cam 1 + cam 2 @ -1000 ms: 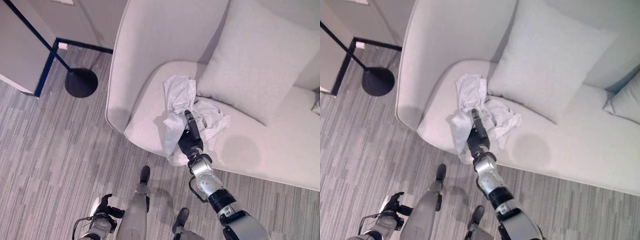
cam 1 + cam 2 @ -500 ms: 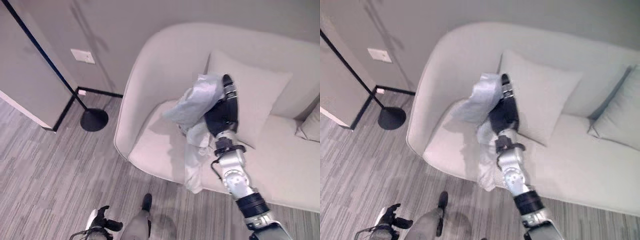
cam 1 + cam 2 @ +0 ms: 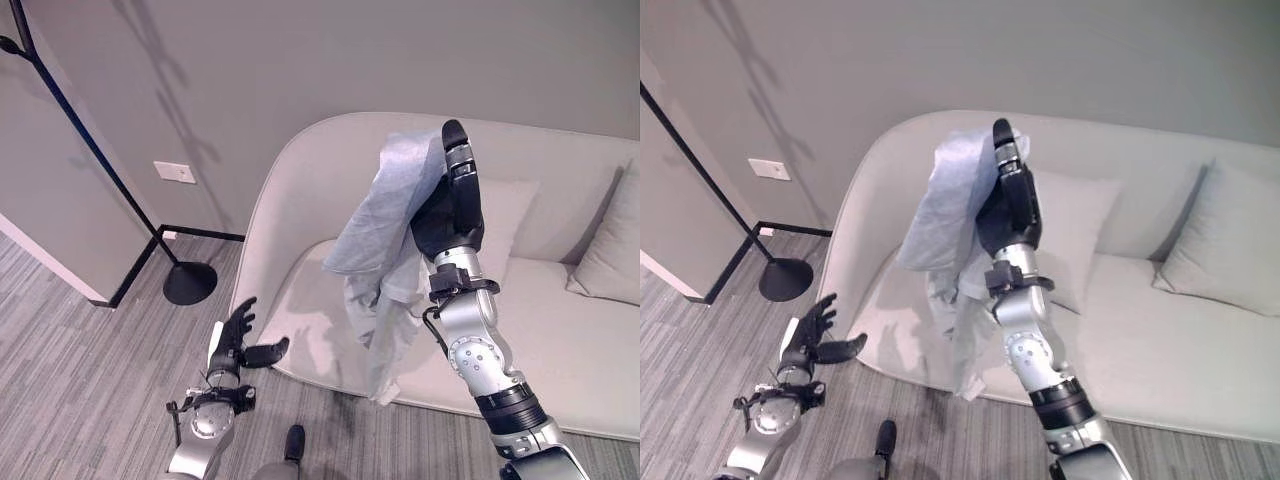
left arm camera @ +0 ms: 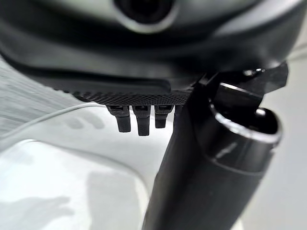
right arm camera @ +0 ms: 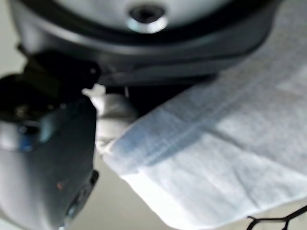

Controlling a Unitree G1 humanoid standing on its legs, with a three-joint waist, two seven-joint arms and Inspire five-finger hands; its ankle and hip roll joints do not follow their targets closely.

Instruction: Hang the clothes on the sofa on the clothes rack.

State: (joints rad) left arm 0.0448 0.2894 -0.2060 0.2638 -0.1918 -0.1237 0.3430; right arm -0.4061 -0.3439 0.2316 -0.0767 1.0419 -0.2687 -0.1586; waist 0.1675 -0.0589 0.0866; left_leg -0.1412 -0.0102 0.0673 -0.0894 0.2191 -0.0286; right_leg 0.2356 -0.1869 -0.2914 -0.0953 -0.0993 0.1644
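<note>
rack pole (image 3: 60, 95) is seen far left. left hand (image 3: 235, 335) is held low, fingers spread, holding nothing. garment (image 3: 385, 240), on the sofa (image 3: 590, 340) a second ago, is now lifted clear, pinched in the raised right hand (image 3: 450, 205); hanging remains. thumb clamp on cloth is shown in the right wrist view.

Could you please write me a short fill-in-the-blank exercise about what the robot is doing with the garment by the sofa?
1. The pale garment is held up by the robot's ____ hand.
2. The garment hangs in front of the ____ sofa.
3. The left hand, held lower, has its fingers ____.
4. The black base of the rack stands on the ____.

Missing words: right; light grey; open; floor
</note>
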